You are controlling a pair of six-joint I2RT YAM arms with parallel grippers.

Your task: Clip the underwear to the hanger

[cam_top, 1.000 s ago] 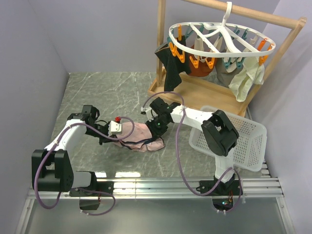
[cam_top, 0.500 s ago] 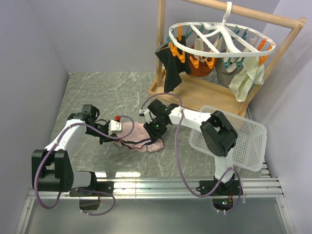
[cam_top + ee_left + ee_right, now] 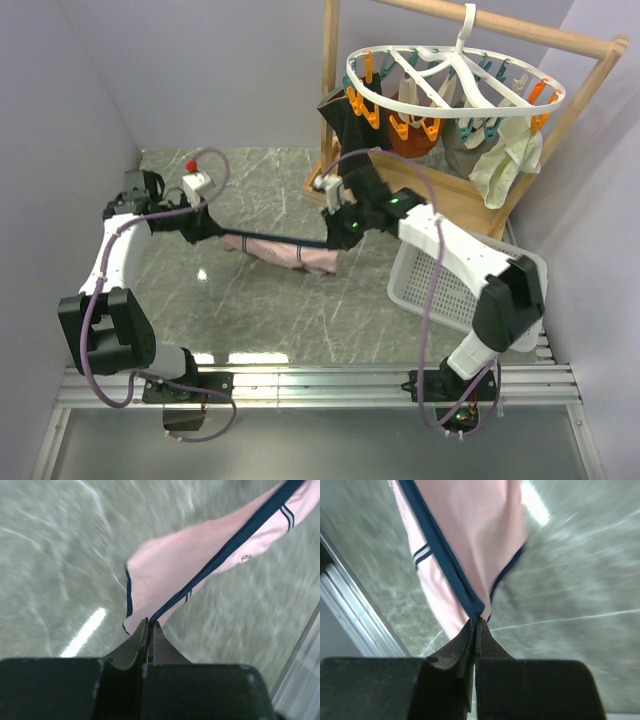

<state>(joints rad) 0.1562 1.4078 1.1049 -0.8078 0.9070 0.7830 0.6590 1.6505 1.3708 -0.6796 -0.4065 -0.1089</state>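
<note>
Because the underwear (image 3: 285,250) is light, limp fabric, grip it at the firmer navy edging (image 3: 215,564). It hangs stretched over the bench (image 3: 250,320) between left gripper (image 3: 149,625) and right gripper (image 3: 476,621), both jaws pinched on that edging, near-left of the hanger (image 3: 455,85).

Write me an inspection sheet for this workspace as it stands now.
Surface: grey marbled table, with glare spots.
Job's things: underwear stretched by its navy waistband between both tools, pink fabric sagging below; hanger hooked on the rack, not yet reached.
Clutter: black garment and cream garments pegged to the hanger; white mesh basket at the right.
Grippers: left tool shut on the underwear; right tool shut on the underwear.
Cables: purple cable loops off each arm; none seen snagging the fabric.
Surroundings: wooden rack frame, lilac walls, metal rail at the near edge.
</note>
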